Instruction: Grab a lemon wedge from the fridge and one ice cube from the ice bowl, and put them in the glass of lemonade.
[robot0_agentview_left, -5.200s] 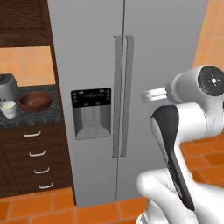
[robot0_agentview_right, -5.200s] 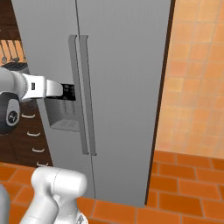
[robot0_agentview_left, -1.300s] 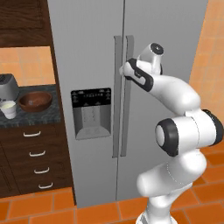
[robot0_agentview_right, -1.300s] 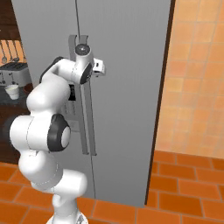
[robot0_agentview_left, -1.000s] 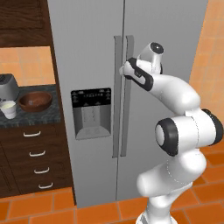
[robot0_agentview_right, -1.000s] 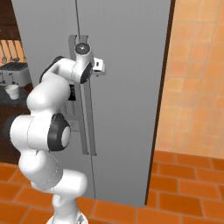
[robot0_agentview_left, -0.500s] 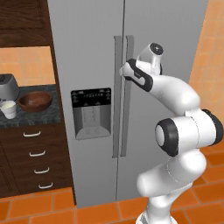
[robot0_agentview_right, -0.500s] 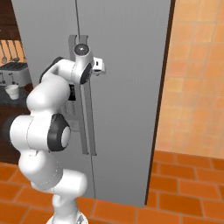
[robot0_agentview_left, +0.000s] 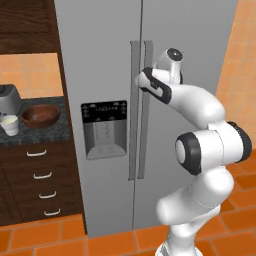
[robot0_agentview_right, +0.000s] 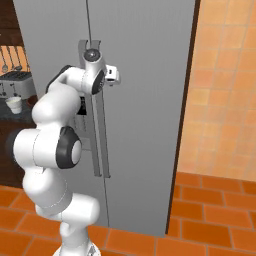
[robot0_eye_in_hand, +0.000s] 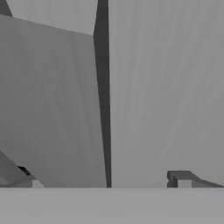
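The fridge (robot0_agentview_left: 100, 55) (robot0_agentview_right: 145, 110) stands with both steel doors shut. My gripper (robot0_agentview_left: 142, 80) is open at the upper part of the right door's long handle (robot0_agentview_left: 147, 130). In the hand view the handle (robot0_eye_in_hand: 48, 109) is a broad grey bar partly between my fingertips (robot0_eye_in_hand: 179, 178), with the door face behind it; the gripper (robot0_eye_in_hand: 105, 177) holds nothing. On the dark counter to the left sit the reddish-brown ice bowl (robot0_agentview_left: 41, 115) and the glass of lemonade (robot0_agentview_left: 10, 125) (robot0_agentview_right: 14, 105). The lemon wedge is out of view.
A steel toaster (robot0_agentview_left: 7, 100) (robot0_agentview_right: 15, 82) stands behind the glass. Dark wooden drawers (robot0_agentview_left: 40, 180) are below the counter and a cabinet above. A black dispenser panel (robot0_agentview_left: 105, 130) is set in the left door. An orange tiled wall (robot0_agentview_right: 225, 100) flanks the fridge's right.
Five seconds ago the arm was folded low in front of the fridge; it has since reached up to the right door's handle. Over the last second the arm has shifted slightly.
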